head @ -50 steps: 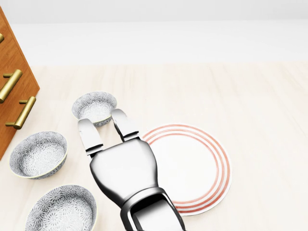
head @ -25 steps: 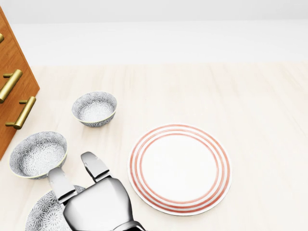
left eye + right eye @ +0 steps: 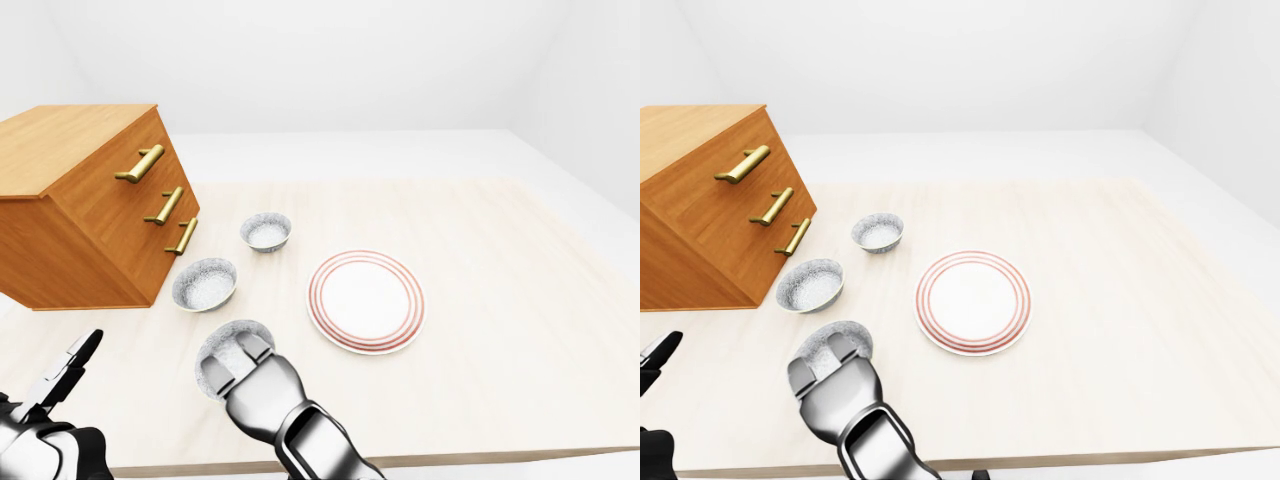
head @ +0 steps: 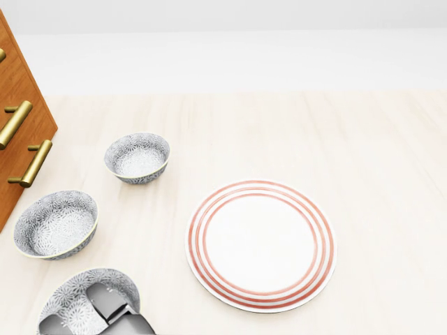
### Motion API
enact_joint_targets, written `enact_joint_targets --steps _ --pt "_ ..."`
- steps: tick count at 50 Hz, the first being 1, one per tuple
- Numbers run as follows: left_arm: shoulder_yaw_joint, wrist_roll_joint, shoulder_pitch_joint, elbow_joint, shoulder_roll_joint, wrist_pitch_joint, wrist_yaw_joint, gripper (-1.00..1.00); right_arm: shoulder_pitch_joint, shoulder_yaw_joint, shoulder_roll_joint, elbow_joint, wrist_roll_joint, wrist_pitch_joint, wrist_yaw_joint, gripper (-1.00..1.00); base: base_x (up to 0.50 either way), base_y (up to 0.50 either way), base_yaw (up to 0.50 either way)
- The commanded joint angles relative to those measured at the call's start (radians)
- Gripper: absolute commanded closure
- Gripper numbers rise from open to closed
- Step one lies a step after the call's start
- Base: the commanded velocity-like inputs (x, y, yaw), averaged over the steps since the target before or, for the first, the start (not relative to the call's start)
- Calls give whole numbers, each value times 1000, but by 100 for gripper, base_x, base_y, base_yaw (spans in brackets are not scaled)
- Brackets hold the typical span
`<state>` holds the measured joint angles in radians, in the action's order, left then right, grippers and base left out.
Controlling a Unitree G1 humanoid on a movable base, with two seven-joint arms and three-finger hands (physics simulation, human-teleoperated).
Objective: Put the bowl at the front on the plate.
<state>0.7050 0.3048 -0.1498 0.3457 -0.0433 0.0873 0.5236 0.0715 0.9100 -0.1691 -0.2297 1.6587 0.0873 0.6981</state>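
In the left-eye view, the right hand point(image 3: 258, 385) lies over the nearest patterned bowl point(image 3: 230, 336) at lower centre-left. Two fingers point(image 3: 253, 347) drape across its rim, but I cannot tell whether they pinch it. The bowl stands on the table point(image 3: 500, 300), apart from the red-ringed plate point(image 3: 366, 301) to its right. The left hand point(image 3: 55, 420) is in the bottom-left corner with one finger straight and the rest cropped, so its grip is unclear.

The head view shows the bowl at bottom left with fingertips inside it.

In the right-eye view, a middle bowl point(image 3: 810, 284) and a far bowl point(image 3: 878, 231) sit above it, beside a wooden chest of drawers point(image 3: 700, 210).
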Motion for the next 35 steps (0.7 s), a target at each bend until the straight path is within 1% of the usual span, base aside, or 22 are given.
enact_joint_targets --steps 1,10,15,35 --pt "-4 -2 2 -13 -2 0 0 -100 7 61 -8 50 -14 0 0 -100 0 0 0" --pt "1 4 -1 4 -2 0 0 -100 14 76 -9 103 -26 0 0 -100 0 0 0" --pt "1 3 0 2 -1 0 0 -100 26 70 2 95 -27 0 0 -100 0 0 0" --pt "1 3 0 2 -1 0 0 -100 23 72 4 95 -29 0 0 -100 0 0 0"
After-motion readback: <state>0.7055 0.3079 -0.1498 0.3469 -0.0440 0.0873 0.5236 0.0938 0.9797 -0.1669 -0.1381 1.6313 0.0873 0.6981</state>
